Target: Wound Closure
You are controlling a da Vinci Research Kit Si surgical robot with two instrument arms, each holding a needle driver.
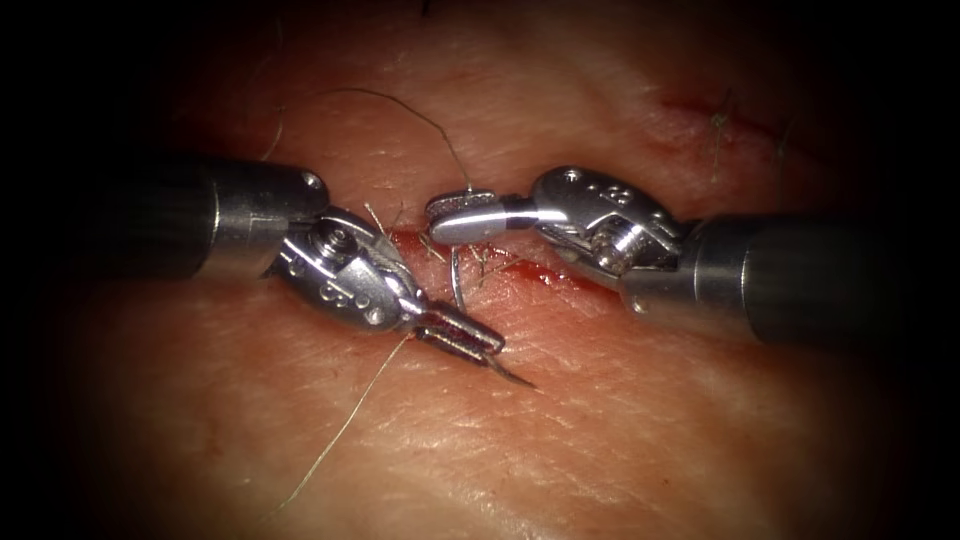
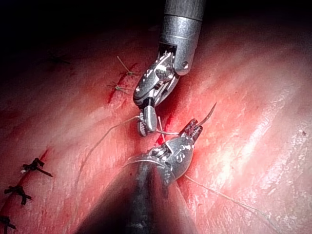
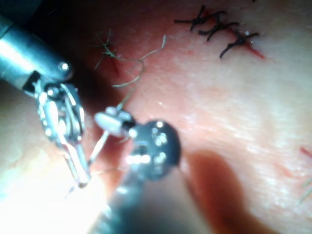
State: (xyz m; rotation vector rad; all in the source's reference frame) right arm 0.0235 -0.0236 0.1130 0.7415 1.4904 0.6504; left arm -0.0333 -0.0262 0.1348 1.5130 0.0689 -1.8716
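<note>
three dark knotted stitches sit in a row on a short red line. the same three dark knots lie one after another along that red line in another picture.

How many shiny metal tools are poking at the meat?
2. The left tool is below the cut, holding the needle near its sharp tip. The right tool is over the cut, shut on the needle's thread end. More may be outside the pictures.
</note>
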